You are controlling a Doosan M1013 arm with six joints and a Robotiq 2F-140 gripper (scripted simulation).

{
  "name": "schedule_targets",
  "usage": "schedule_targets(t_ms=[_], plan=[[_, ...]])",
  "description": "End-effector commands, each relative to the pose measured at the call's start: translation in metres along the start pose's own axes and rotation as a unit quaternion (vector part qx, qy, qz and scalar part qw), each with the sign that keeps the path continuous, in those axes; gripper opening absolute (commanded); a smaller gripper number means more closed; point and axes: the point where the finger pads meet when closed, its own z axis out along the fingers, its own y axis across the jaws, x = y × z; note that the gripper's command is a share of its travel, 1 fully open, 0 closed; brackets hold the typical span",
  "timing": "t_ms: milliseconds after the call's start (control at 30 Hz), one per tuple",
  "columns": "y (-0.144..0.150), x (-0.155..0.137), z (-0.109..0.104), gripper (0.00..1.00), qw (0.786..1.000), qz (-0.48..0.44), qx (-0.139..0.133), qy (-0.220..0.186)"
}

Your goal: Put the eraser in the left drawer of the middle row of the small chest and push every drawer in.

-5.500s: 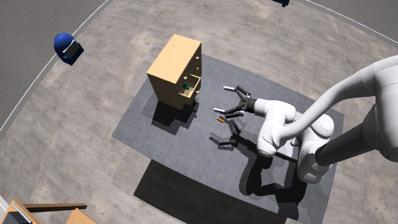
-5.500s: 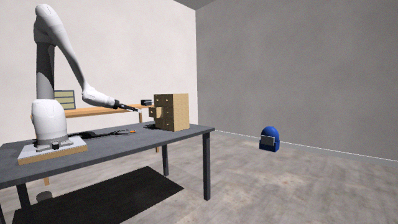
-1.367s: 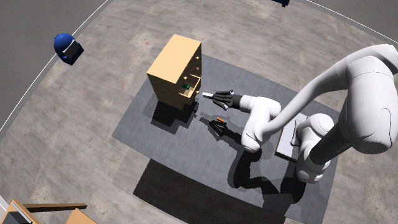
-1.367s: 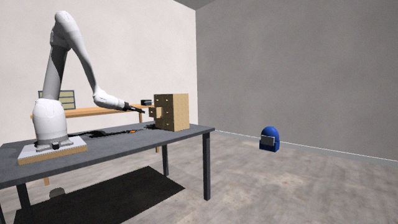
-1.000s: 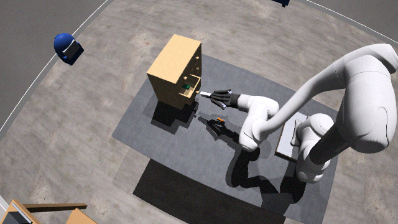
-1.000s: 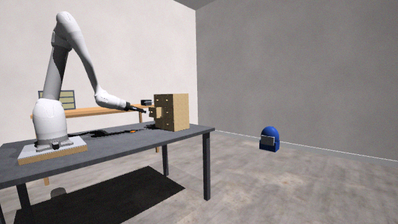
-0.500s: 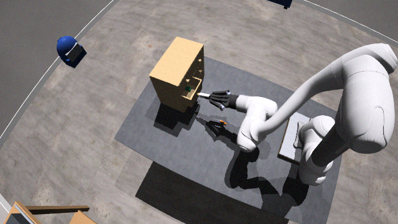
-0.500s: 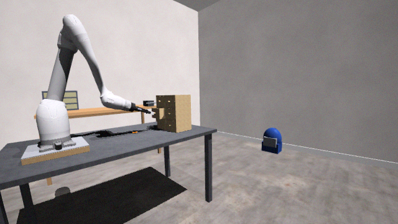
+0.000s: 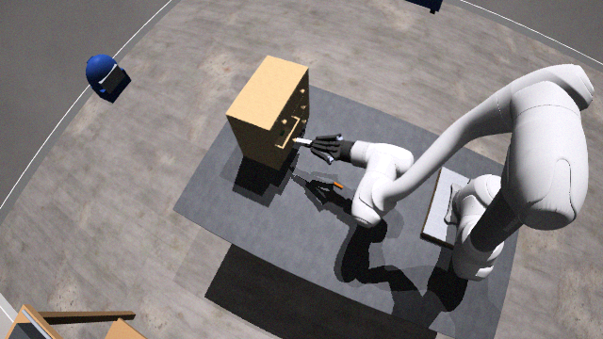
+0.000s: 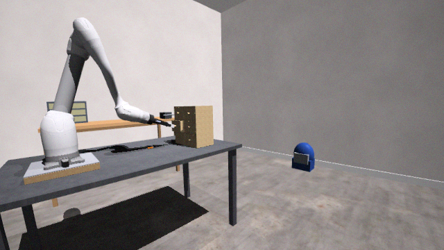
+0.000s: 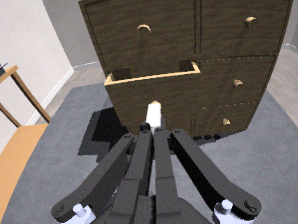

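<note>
Jaws fully closed, gripping nothing. The black gripper (image 11: 154,117) puts its pale fingertips (image 9: 302,140) at the front of the part-open middle-left drawer (image 11: 152,76) of the tan wooden chest (image 9: 268,91) — apparently touching it. A small green block (image 9: 283,133) (probably the eraser) lies inside that drawer.

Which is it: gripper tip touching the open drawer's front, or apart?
Touching. The top view shows the shut gripper's white tip meeting the front of the open drawer, with no gap between them.
</note>
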Motion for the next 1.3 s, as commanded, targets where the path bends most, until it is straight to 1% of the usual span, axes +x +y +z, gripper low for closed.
schedule_targets(t_ms=[0, 533, 1267], plan=[[0.000, 0.002, 0.004, 0.00, 1.000, 0.000, 0.000, 0.000], [0.000, 0.009, 0.023, 0.00, 1.000, 0.000, 0.000, 0.000], [0.000, 0.012, 0.032, 0.00, 1.000, 0.000, 0.000, 0.000]])
